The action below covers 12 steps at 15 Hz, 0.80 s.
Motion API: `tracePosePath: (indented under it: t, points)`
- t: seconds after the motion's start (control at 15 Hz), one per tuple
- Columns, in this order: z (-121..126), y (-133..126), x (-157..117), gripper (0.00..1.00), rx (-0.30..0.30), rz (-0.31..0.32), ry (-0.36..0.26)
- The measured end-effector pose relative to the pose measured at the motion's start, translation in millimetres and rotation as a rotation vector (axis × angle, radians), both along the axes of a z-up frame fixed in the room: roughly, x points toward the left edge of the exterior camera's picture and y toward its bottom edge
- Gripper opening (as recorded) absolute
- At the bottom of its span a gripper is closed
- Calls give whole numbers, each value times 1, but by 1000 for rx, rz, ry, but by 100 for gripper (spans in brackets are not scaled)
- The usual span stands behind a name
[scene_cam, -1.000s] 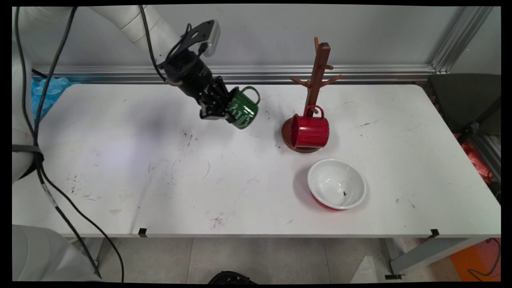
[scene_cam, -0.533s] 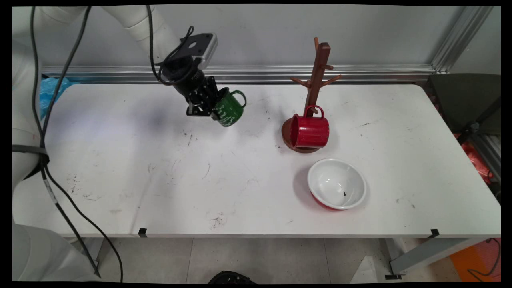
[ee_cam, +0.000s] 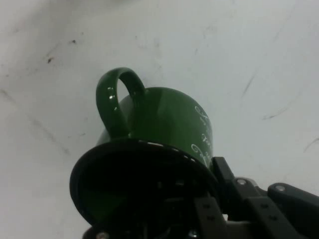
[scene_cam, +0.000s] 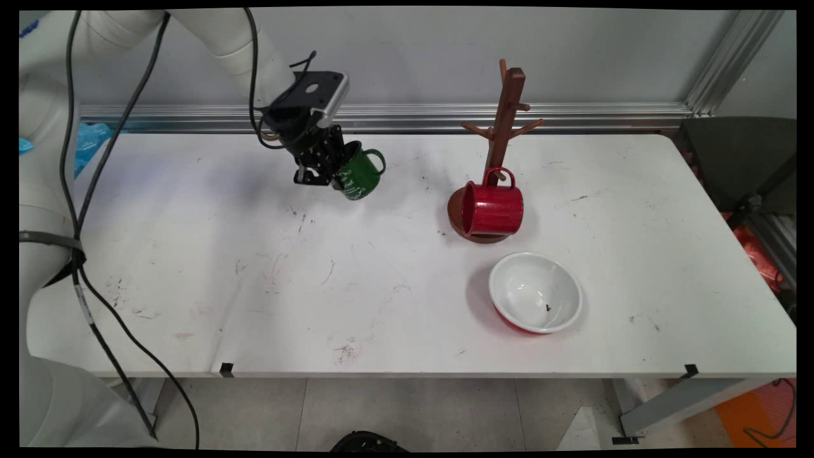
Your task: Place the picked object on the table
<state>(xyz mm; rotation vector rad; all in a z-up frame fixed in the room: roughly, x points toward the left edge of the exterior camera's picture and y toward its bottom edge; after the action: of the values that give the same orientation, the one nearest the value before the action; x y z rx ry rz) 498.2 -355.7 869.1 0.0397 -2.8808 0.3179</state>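
My gripper (scene_cam: 335, 173) is shut on the rim of a green mug (scene_cam: 357, 173) with white lettering, and holds it tilted just above the table (scene_cam: 254, 286) at the back, left of centre. The mug's handle points to the right. In the hand view the green mug (ee_cam: 164, 124) fills the middle, its dark rim (ee_cam: 144, 149) towards me and its handle (ee_cam: 115, 99) at the upper left; one finger (ee_cam: 227, 186) lies against the mug's outside at the right. A brown wooden mug tree (scene_cam: 502, 127) stands to the right with a red mug (scene_cam: 493, 208) hanging by its handle from a low peg.
A bowl (scene_cam: 535, 292), white inside and red outside, stands in front of the mug tree. An aluminium rail (scene_cam: 445, 117) runs along the wall at the table's far edge. Black cables (scene_cam: 76, 210) hang from the arm at the left.
The gripper has carried the green mug to the left and towards the back of the table, lowering it nearer the surface. The red mug, the mug tree and the bowl have not moved.
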Motion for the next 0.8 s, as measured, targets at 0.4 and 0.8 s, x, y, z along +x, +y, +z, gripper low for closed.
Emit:
tracePosePath:
  t: [0.4, 0.8]
  points:
    - [-17, -4, -4, 0, -15, -2, -40]
    - [-27, -6, -7, 0, -18, -16, -82]
